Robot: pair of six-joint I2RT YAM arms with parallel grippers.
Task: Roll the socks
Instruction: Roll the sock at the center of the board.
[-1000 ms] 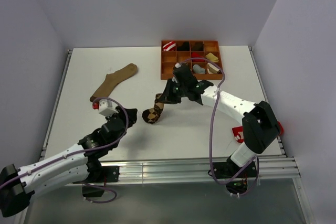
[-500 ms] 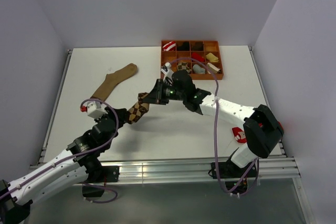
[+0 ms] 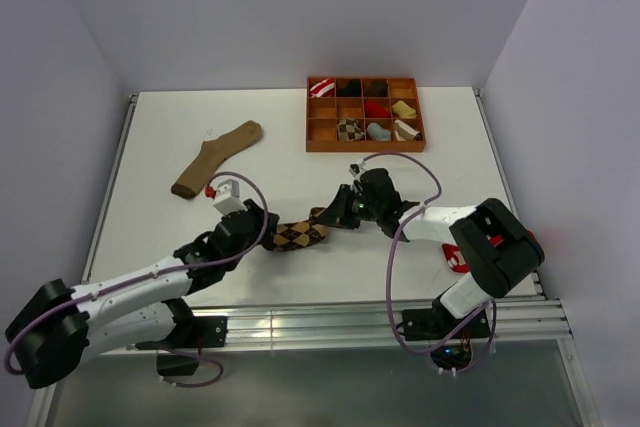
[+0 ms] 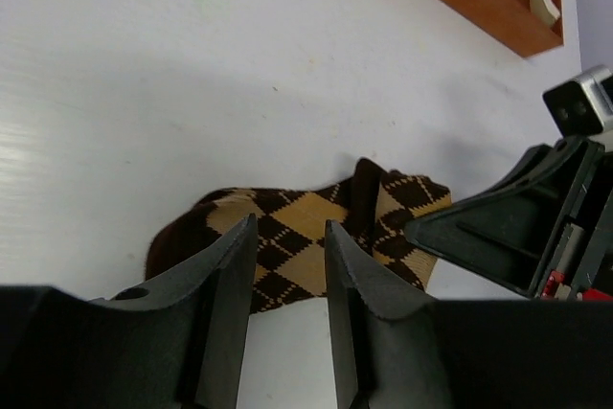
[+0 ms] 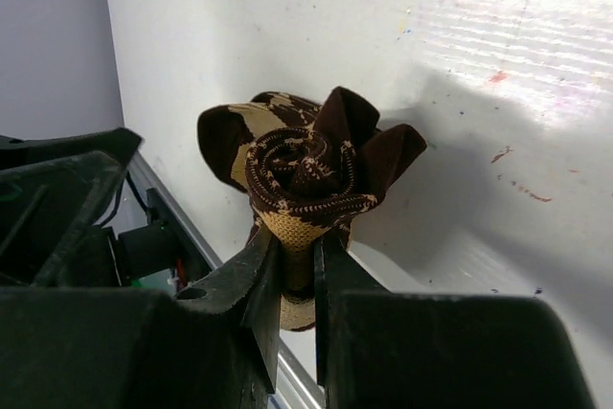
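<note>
Argyle sock (image 3: 300,235) lies lower-centre in the top view. Its bunched end is clamped in the right gripper (image 5: 297,256) — probably anchoring the roll — while the left gripper (image 4: 285,232) straddles it, jaws apart.

Overhead view: bright, even, diffuse light; white counter (image 3: 150,147) uniformly lit, faint soft shadows under arms (image 3: 130,297). Left wrist view: sharp centre, soft grey shadow behind argyle sock (image 4: 287,222), near fingers (image 4: 225,313) dark, slightly blurred. Right wrist view: glare streaks on counter upper right, broad shadow beside sock, foreground soft-focus.
</note>
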